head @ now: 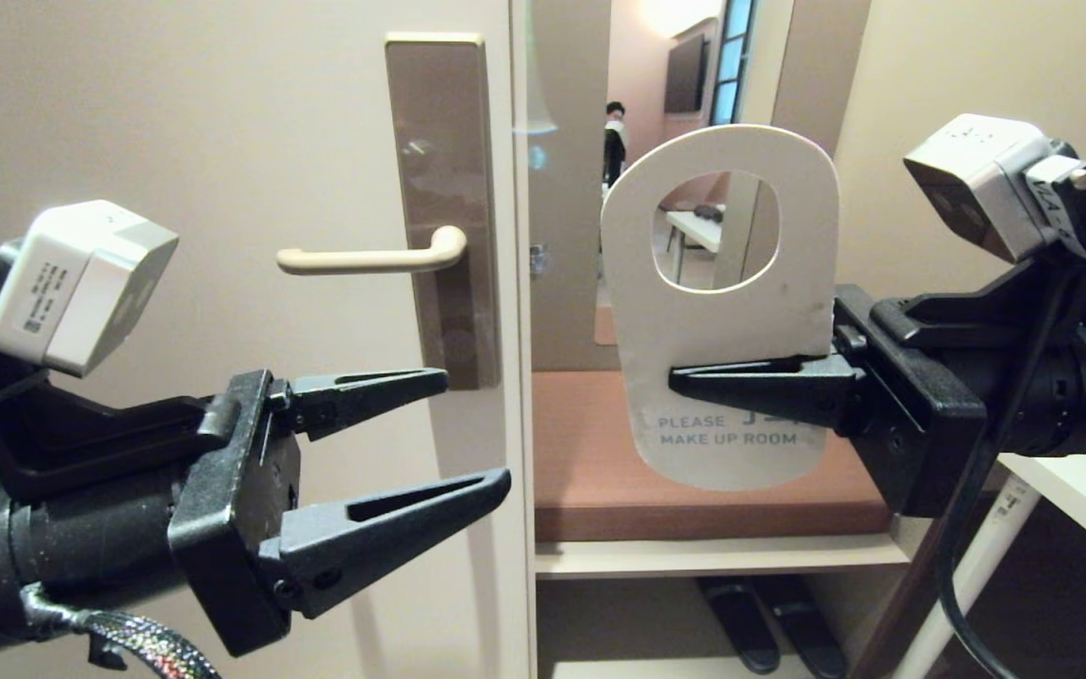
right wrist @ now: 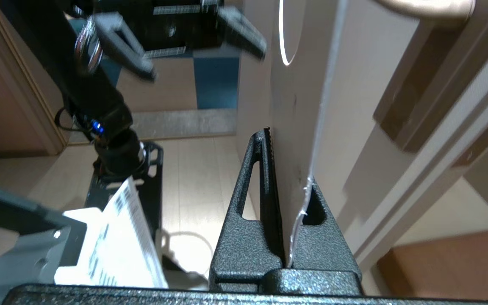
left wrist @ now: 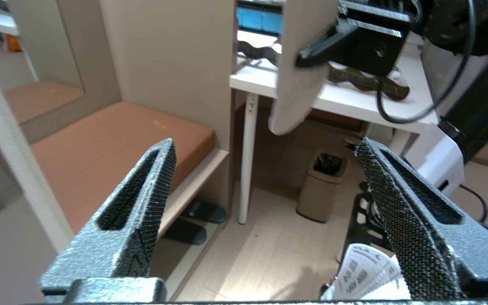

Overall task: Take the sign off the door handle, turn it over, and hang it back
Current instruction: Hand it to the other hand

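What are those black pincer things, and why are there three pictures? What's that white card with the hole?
Those are a robot's two hands, called grippers. The big picture comes from a camera on its head; the other two come from cameras on its wrists. The right gripper has its jaws shut on the sign, a card saying "PLEASE MAKE UP ROOM", held upright in the air. The left gripper has its jaws open and holds nothing. The door handle on the door is bare; the sign's hole is made to hang there.

warm, dim indoor light; wrist views slightly motion-blurred.
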Robot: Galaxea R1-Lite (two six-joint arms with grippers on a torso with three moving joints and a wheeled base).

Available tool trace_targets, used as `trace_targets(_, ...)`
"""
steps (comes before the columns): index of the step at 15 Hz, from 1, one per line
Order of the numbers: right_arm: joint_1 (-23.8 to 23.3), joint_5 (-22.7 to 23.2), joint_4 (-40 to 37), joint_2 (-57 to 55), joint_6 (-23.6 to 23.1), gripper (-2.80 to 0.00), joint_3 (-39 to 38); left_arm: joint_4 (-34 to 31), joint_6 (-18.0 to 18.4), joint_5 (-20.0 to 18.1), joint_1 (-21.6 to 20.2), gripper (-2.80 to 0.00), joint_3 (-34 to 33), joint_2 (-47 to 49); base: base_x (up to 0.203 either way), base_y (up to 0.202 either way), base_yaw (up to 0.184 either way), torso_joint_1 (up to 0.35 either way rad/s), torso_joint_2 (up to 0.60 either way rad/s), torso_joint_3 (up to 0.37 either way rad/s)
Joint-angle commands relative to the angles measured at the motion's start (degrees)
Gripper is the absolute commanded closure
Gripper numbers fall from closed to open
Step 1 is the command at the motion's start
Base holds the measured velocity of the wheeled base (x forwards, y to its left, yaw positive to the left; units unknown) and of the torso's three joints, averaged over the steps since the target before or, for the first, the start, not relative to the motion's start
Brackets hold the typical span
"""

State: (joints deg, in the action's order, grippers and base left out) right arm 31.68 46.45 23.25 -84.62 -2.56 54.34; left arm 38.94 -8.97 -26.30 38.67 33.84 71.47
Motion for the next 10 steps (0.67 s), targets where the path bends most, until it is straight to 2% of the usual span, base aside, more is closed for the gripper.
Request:
trace_targets(1,1.70,0.24,4.69,-2.26,3.45,0.00,0.98,0.33,-0.08,-0.16,0.62,-2.80,-0.44,0.66,0.000,0.000,0.000,0.000,0.00,0.000)
trace_targets(3,4.27,0.00,12.75,-3.92,10.69,0.00,1.40,0.35,-0.08,-0.16,0.62,-2.80,-0.35,0.77,0.000,0.000,0.000,0.000,0.00,0.000)
trace_targets(4,4.96,-0.14,16.76,-5.45,12.87,0.00,1.45,0.35,-0.17,-0.16,0.62,-2.80,-0.35,0.77,0.000,0.000,0.000,0.000,0.00,0.000)
trace_targets(7,7.16,-0.22,19.20,-7.04,13.83,0.00,1.53,1.10,-0.08,-0.16,0.69,-2.80,-0.02,1.76,0.000,0.000,0.000,0.000,0.00,0.000)
trace_targets(10,8.34,-0.22,19.20,-7.84,13.90,0.00,1.56,6.33,-1.50,-0.16,1.78,-2.80,0.00,3.86,0.000,0.000,0.000,0.000,0.00,0.000)
